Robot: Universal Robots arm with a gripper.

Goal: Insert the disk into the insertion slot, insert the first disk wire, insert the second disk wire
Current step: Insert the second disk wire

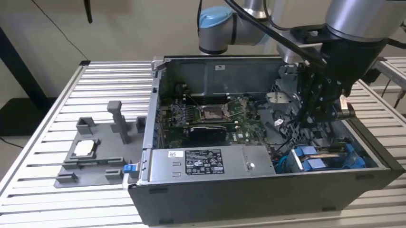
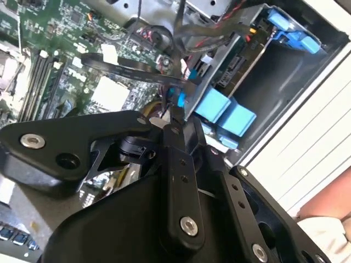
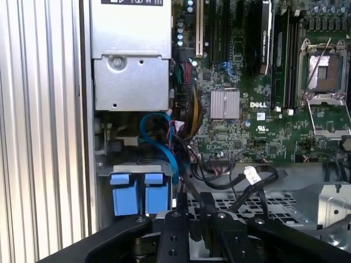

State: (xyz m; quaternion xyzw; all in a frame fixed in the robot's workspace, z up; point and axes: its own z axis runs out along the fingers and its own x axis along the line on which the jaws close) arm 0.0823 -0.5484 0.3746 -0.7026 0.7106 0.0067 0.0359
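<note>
— What's the arm [image 1: 364, 19] made of, there at the upper right of the exterior view?

— Smooth silver-grey tube, with a pale blue cap on the joint [image 1: 214, 21] at top centre. Black cables run slantwise across it.

— And lower down?

— A black wrist block, then the end effector [image 2: 174, 118]: matte black flat links, pinned with silver round-head screws, seen along the bottom of both wrist views. There's a round pale silver fitting on its side.

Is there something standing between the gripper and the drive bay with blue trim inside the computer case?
Nothing visible blocks it. In the second wrist view the gripper sits right beside the drive bay, with a black flat cable crossing just past its tip. Other loose cables hang farther off.
</note>
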